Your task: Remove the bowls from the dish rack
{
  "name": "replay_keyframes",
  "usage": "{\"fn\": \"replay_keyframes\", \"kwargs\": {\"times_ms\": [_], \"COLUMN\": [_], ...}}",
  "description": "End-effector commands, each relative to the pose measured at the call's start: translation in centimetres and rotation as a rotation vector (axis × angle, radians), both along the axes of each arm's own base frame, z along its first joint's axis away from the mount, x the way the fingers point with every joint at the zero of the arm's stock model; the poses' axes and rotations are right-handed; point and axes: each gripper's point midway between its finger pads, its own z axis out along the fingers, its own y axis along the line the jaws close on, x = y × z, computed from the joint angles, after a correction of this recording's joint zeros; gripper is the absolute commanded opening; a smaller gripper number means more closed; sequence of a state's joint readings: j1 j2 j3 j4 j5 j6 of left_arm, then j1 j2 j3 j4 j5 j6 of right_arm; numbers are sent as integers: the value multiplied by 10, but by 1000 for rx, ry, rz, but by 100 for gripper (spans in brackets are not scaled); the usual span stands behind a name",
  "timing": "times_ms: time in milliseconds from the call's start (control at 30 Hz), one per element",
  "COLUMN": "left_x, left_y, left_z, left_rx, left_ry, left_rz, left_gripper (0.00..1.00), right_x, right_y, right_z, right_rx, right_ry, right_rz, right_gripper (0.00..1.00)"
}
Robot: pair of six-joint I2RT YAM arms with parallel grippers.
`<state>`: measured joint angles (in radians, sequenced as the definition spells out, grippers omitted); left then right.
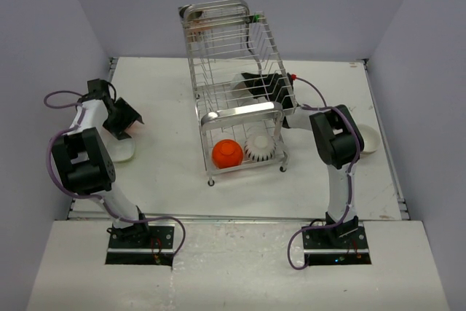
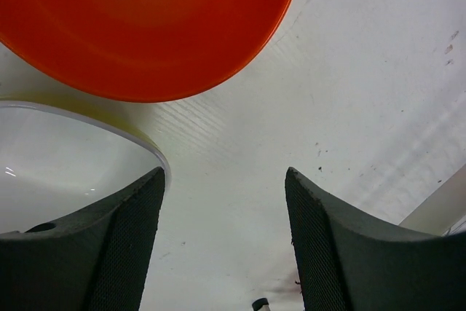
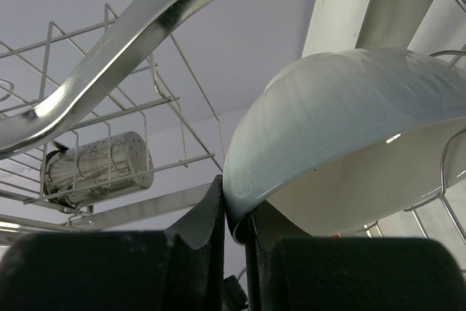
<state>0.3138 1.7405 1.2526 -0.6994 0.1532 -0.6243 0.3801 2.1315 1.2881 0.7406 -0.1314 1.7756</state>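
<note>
Right pincer (image 3: 234,223): pinching white bowl (image 3: 342,114) by its rim.
Left pincer (image 2: 224,180): spread, empty.
Risk: we fear it snags the rack (image 3: 124,56), slips.

You have two orange bowls (image 1: 227,154) (image 2: 145,27), four white bowls (image 1: 260,148) (image 1: 368,138) (image 1: 121,152) (image 3: 349,107), one dish rack (image 1: 240,111) and one metal cutlery holder (image 3: 98,169).

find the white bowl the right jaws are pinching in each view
top external: white bowl inside the dish rack, mid-picture, at the right jaws' tips
left wrist: not in it
right wrist: fills the right half, rim pinched between the jaws
shared landmark: the rack's chrome bars, top external and right wrist only
</note>
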Motion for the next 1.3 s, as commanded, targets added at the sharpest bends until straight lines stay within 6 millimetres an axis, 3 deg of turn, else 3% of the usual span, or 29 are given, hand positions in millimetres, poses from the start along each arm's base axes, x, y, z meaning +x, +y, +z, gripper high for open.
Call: {"fn": "replay_keyframes", "kwargs": {"times_ms": [0, 200, 233, 467, 500, 667, 800, 1033, 1267], "left_x": [8, -4, -6, -16, -17, -15, -11, 12, 14], "left_y": [7, 19, 20, 20, 21, 20, 19, 18, 22], "left_z": [26, 20, 16, -1, -2, 2, 13, 59, 92], "left_rx": [43, 101, 102, 100, 102, 102, 95, 85, 124], "left_ry": [-68, -11, 1, 64, 65, 52, 21, -107, -157], "left_rz": [-7, 55, 59, 76, 77, 75, 71, 51, 56], "left_gripper": [68, 79, 85, 90, 100, 100, 100, 100, 100], "right_x": [-13, -12, -12, -16, -16, -18, -23, -35, -51], "right_y": [3, 2, 3, 3, 3, 2, -1, -2, -10], "right_z": [129, 135, 138, 160, 161, 169, 167, 160, 156], "right_rx": [152, 161, 160, 196, 198, 192, 198, 192, 164], "right_ry": [-346, -381, -393, -482, -484, -488, -473, -447, -422], "right_rz": [45, 56, 62, 74, 73, 73, 68, 90, 99], "right_gripper": [0, 0, 0, 0, 0, 0, 0, 0, 0]}}
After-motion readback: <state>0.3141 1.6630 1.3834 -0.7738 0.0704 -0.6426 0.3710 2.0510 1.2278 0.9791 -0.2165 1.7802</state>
